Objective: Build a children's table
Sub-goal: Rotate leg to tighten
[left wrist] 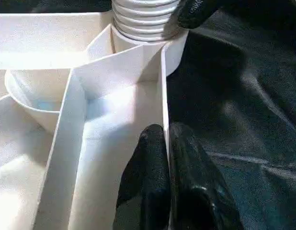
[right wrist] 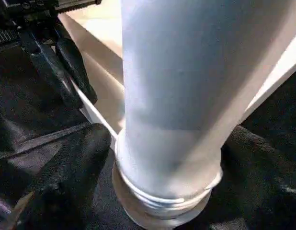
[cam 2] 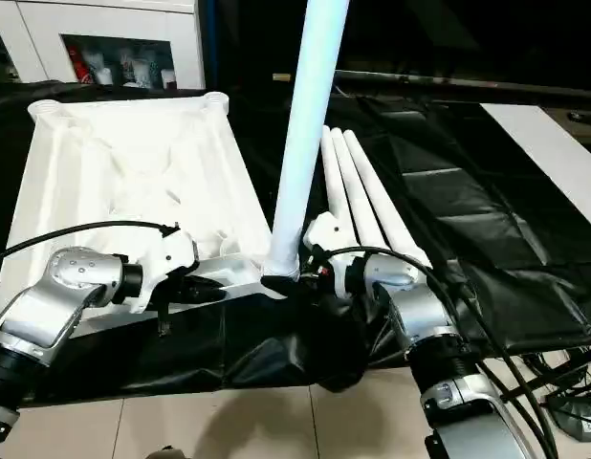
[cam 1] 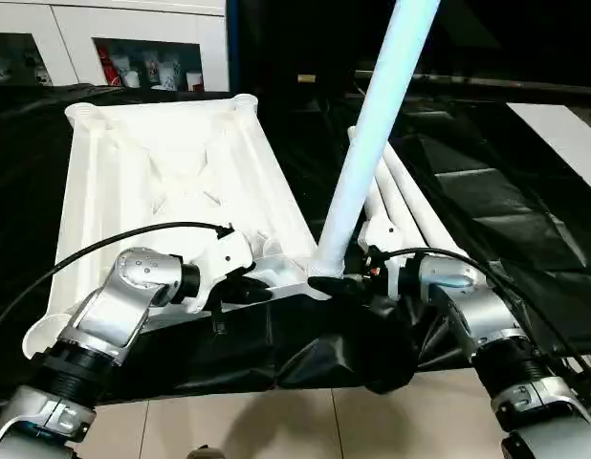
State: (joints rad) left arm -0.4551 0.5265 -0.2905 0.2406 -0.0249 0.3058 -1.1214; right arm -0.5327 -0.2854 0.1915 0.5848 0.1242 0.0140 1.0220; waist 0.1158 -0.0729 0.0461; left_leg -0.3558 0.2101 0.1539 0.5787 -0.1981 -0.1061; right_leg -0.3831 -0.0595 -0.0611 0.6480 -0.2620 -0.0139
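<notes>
Left gripper [cam 1: 246,293]: black fingers pinched tight on the thin near rim wall of the tabletop [cam 1: 171,172].
Right gripper [cam 1: 351,283]: black fingers set wide around the flared, ringed base of the standing leg [cam 1: 372,143], 1 finger on each side; grip or gap, can't tell.
Standing leg: smooth white tapered tube, tilted, seated in the near-right corner socket.
Tabletop: white plastic, underside up, crossing ribs, round corner sockets, lying on wrinkled glossy black sheeting [cam 1: 487,210].
Spare legs [cam 2: 358,191]: 3 white tubes side by side, just right of the tabletop.
</notes>
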